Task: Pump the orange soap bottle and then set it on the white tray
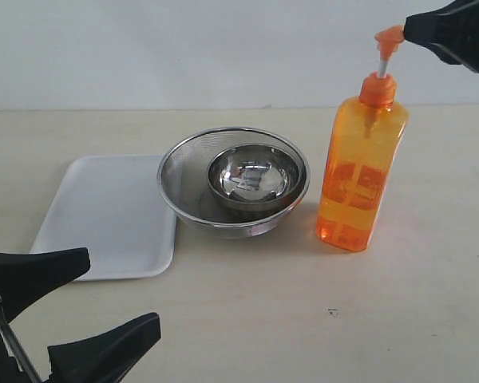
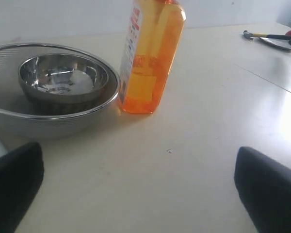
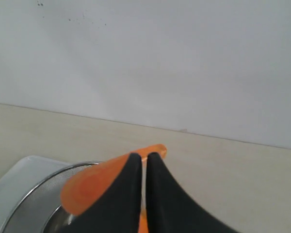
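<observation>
As left end effector (image 1: 121, 291) gapes, right end effector (image 3: 144, 158) is closed above beige table (image 1: 303, 319).

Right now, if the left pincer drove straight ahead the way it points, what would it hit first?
Most likely the orange soap bottle, low on its body, across the table. The mesh strainer sits close beside that line, and depth is unclear.
</observation>
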Motion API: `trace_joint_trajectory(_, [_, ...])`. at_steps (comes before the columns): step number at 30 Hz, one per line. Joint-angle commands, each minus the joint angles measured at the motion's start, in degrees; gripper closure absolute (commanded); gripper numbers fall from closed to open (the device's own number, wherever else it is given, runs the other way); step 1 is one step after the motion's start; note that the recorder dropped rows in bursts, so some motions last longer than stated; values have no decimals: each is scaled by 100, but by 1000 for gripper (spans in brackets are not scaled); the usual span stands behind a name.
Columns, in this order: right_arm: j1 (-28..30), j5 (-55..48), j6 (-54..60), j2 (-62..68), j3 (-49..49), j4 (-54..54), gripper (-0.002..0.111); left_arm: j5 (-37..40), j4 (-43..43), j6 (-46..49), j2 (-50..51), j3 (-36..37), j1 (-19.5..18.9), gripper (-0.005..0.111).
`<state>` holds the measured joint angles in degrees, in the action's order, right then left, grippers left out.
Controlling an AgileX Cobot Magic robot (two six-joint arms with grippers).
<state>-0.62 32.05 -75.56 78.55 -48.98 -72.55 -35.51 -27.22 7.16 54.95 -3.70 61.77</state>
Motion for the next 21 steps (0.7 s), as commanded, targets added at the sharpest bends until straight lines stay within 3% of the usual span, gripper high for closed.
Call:
trace_joint_trajectory(1, [4, 138, 268, 260, -36, 222, 108, 36, 14, -28, -25, 27, 20, 2])
trace_joint_trajectory(21, [4, 617, 569, 332, -243, 598, 108, 111, 14, -28, -25, 27, 20, 2])
